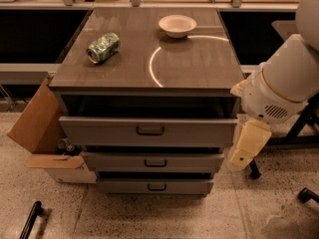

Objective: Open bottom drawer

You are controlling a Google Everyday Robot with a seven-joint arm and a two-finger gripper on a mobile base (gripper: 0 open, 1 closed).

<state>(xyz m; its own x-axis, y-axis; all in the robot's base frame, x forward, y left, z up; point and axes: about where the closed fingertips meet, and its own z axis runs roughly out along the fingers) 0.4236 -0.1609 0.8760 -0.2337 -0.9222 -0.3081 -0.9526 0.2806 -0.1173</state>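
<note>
The bottom drawer (155,185) sits lowest in the grey cabinet (199,63), its front set back beneath the middle drawer (189,162), while my jaws hang just right of the cabinet, partly hidden by my arm (281,86), and they are spread wide open.

Dim warm light; ring glare on cabinet top (199,63); gripper (245,151) shaded, right.
</note>
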